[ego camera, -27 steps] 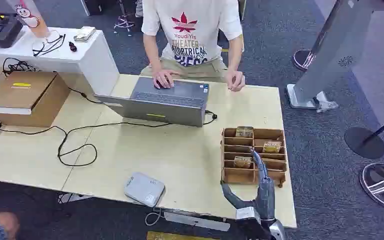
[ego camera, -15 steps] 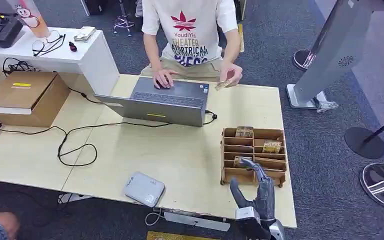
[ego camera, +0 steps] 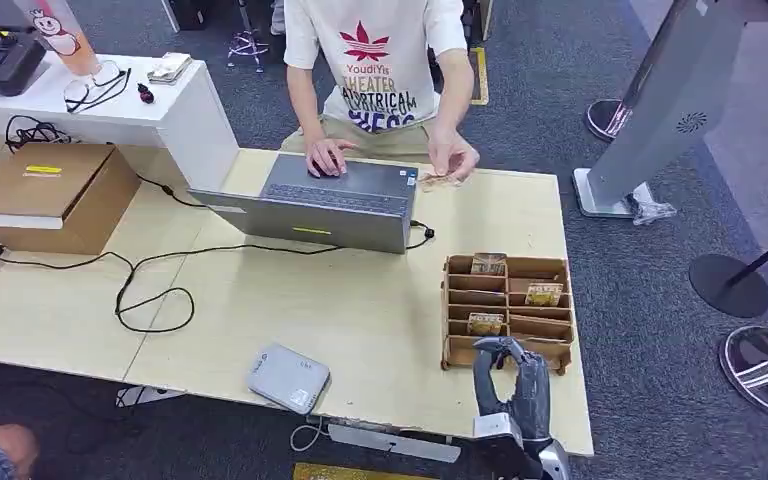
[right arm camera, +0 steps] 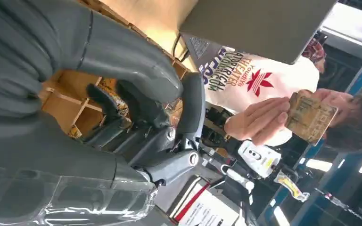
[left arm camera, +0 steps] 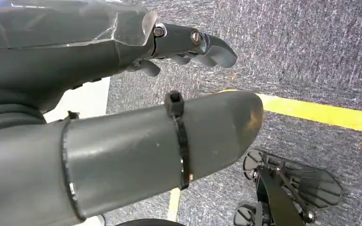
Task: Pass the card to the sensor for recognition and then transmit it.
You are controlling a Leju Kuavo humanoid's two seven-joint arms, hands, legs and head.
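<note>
A wooden card rack [ego camera: 556, 342] stands near the table's right front edge. Patterned cards sit in its slots [ego camera: 485, 323], [ego camera: 544, 294], [ego camera: 488, 263]. My right hand [ego camera: 511, 378] is just in front of the rack, its fingers curled in over the front rail with no card visibly in them. In the right wrist view that hand [right arm camera: 136, 117] curls beside the rack [right arm camera: 68, 99]. The grey-white sensor pad [ego camera: 288, 378] lies at the front edge, left of my hand. My left hand [left arm camera: 122, 94] hangs over carpet with its fingers apart, holding nothing.
A person sits behind the table with one hand on a grey laptop [ego camera: 310, 205] and holds a card [ego camera: 440, 180] [right arm camera: 311, 117] in the other. A black cable [ego camera: 150, 290] loops across the table. A cardboard box [ego camera: 55, 195] stands at far left.
My right hand drew back from the rack's front slots and its fingers curled in. The person picked up a card and held it above the table by the laptop.
</note>
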